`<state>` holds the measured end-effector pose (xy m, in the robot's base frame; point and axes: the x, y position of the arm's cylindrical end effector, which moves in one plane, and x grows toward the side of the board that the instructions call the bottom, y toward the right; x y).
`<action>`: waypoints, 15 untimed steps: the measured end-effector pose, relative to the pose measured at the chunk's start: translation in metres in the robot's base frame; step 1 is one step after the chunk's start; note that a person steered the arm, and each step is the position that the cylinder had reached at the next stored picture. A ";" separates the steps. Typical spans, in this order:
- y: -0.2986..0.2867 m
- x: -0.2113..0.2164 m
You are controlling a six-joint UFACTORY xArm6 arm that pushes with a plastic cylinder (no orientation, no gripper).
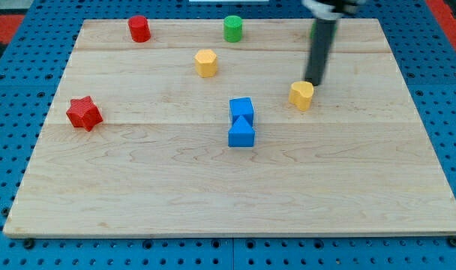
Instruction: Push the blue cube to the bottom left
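The blue cube (241,108) sits near the board's middle, touching a blue triangular block (241,133) just below it. My tip (313,82) is at the upper right of the board, to the right of and above the blue cube and well apart from it. The tip stands right at the top edge of a yellow block (302,95); whether it touches it I cannot tell.
A yellow hexagonal block (206,63) lies up and left of the cube. A red cylinder (139,28) and a green cylinder (233,28) sit near the top edge. A red star (84,113) lies at the left. The wooden board (138,202) rests on a blue pegboard.
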<state>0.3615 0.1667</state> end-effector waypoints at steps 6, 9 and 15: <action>-0.017 0.025; -0.012 0.036; -0.104 0.048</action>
<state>0.4091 0.0629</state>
